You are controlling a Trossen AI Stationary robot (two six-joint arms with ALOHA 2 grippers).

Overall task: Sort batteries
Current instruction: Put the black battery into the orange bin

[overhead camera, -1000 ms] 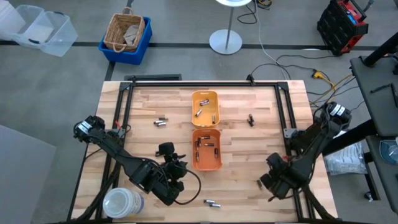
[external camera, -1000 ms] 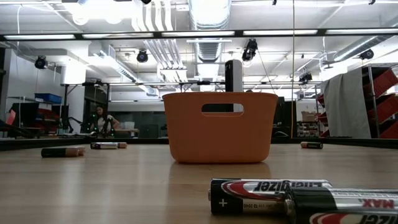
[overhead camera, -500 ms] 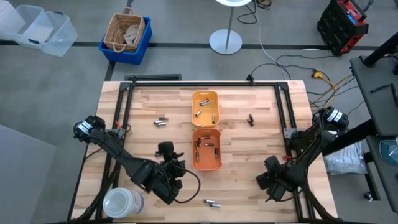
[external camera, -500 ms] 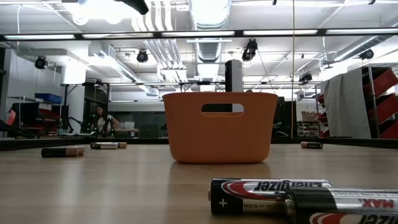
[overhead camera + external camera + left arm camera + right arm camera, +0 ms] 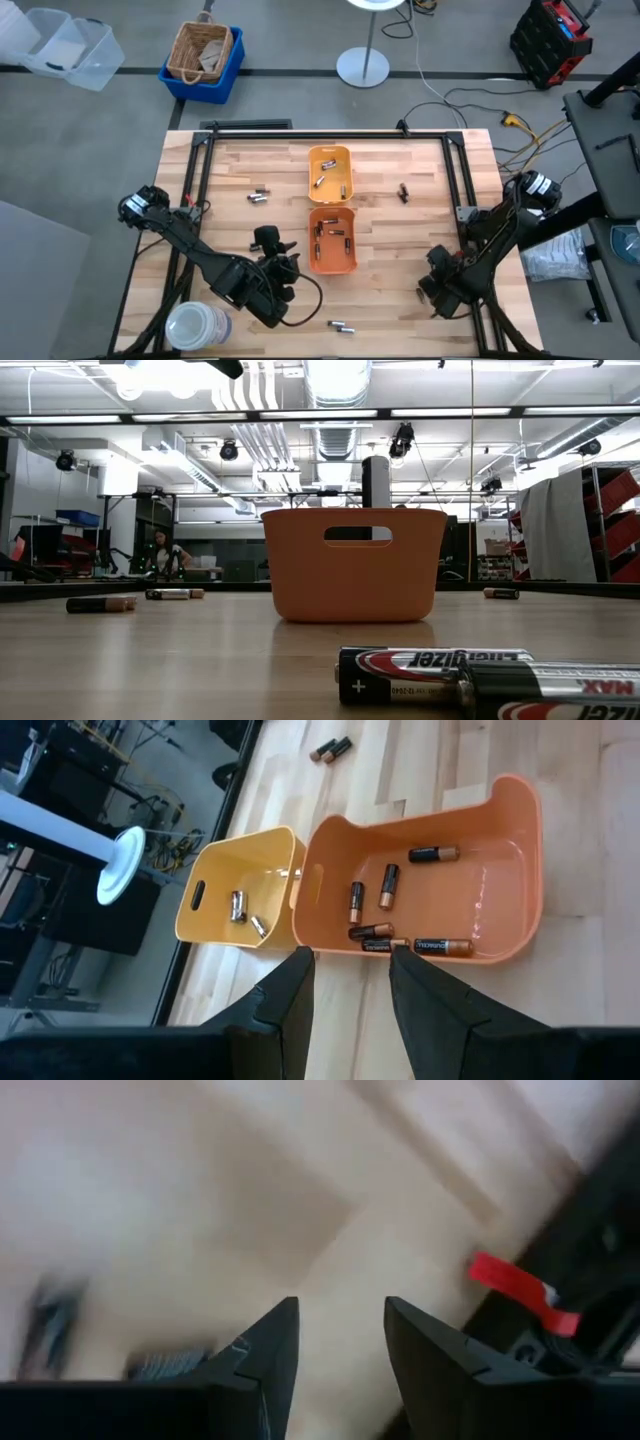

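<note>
The batteries are small cylinders, dark with copper-coloured ends or silvery bands. Five lie loose in the orange tray (image 5: 440, 870) at the middle of the tabletop (image 5: 400, 240), some of them gathered near one long wall. Four more sit in the yellow tray (image 5: 240, 890), which touches the orange one end to end on its far side. A pair of batteries (image 5: 259, 196) lies on the wood to the left of the yellow tray, two dark batteries lie to its right, and another pair (image 5: 342, 326) lies side by side at the near edge of the tabletop, filling the bottom of the low view.

My left fingers (image 5: 345, 982) stand apart with a clear gap between them and hold nothing; they touch nothing, and they point at the near wall of the orange tray. My left arm is folded low over the near left part of the tabletop, just left of that tray.

My right fingers (image 5: 335, 1335) are also parted and empty, over bare wood. My right arm crouches over the near right corner, well apart from both trays.
</note>
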